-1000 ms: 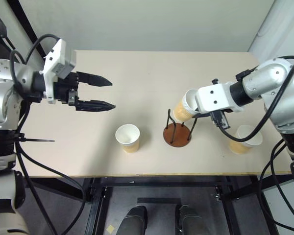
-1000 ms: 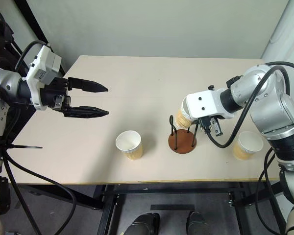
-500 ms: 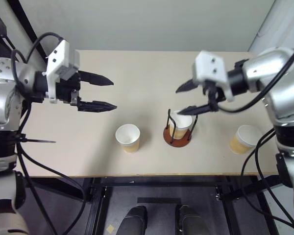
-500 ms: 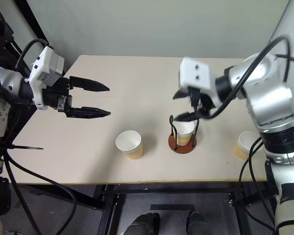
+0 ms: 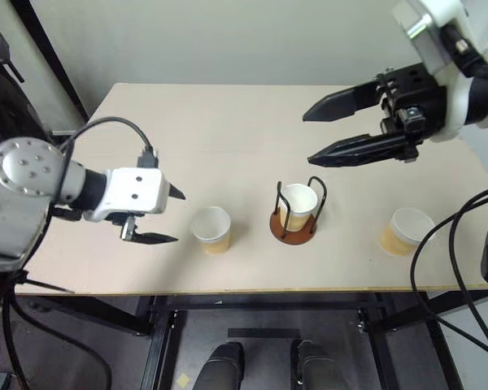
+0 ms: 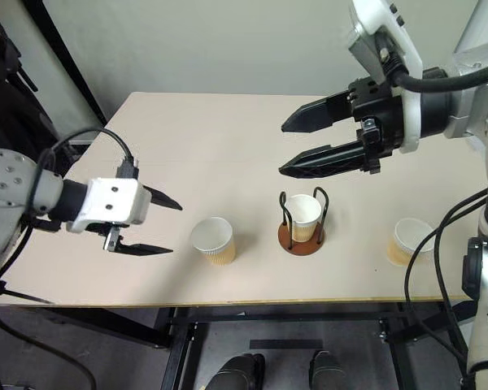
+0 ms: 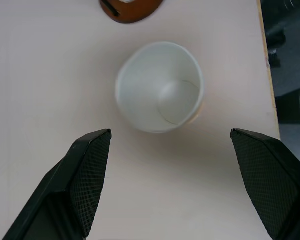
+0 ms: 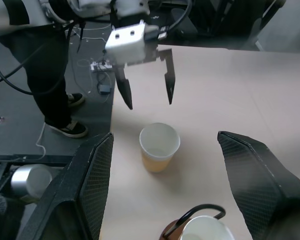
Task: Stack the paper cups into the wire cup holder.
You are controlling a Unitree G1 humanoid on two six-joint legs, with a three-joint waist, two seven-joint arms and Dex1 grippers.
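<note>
Beige table (image 5: 228, 122), three paper cups (image 5: 211, 229), one wire cup holder (image 5: 294, 226), both grippers (image 5: 172, 215) spread, empty.

Left wrist view: wire cup holder (image 7: 131, 6) cut off at the edge. Right wrist view: a person (image 8: 50, 65) cropped above the legs.

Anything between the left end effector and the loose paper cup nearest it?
Nothing visible. The open left end effector faces the upright tan-walled paper cup across bare beige table; the brown-based wire cup holder stands beyond.
</note>
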